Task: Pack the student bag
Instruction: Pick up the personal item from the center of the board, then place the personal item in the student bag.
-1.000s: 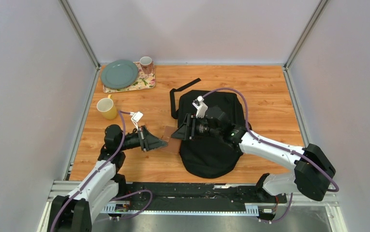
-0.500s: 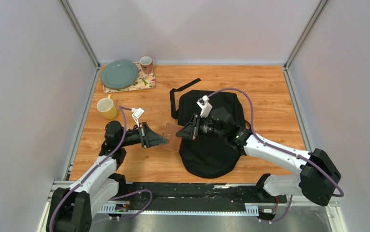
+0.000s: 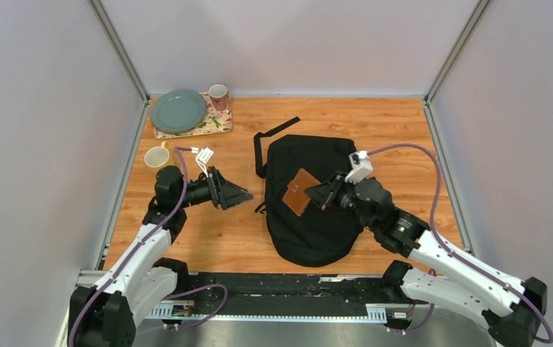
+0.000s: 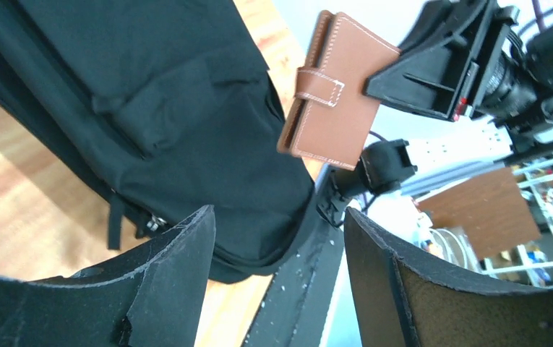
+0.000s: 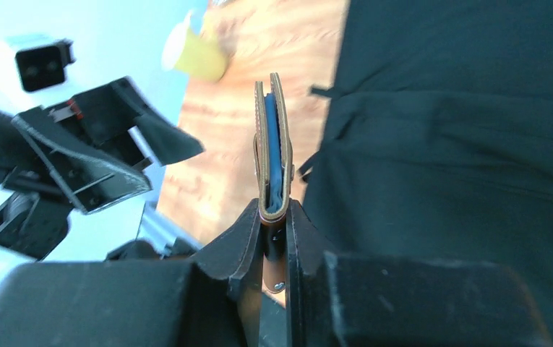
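Observation:
The student bag (image 3: 309, 217) is a large black backpack lying flat in the middle of the table, also seen in the left wrist view (image 4: 150, 94) and the right wrist view (image 5: 461, 144). A small brown wallet (image 3: 299, 191) hangs above its left half, pinched at one end by my right gripper (image 3: 315, 194), which is shut on it. The right wrist view shows the wallet (image 5: 273, 152) edge-on between the jaws of that gripper (image 5: 275, 213). My left gripper (image 3: 241, 195) stands open and empty just left of the bag, facing the wallet (image 4: 338, 90).
A yellow mug (image 3: 157, 157) stands behind the left arm. A green plate (image 3: 178, 110) and a pink mug (image 3: 218, 95) sit on a floral tray (image 3: 212, 126) at the back left. A black strap (image 3: 277, 130) trails from the bag's top.
The left gripper let go of the wallet, opened and moved slightly toward the back. The right gripper closed on the wallet and carried it right, over the bag.

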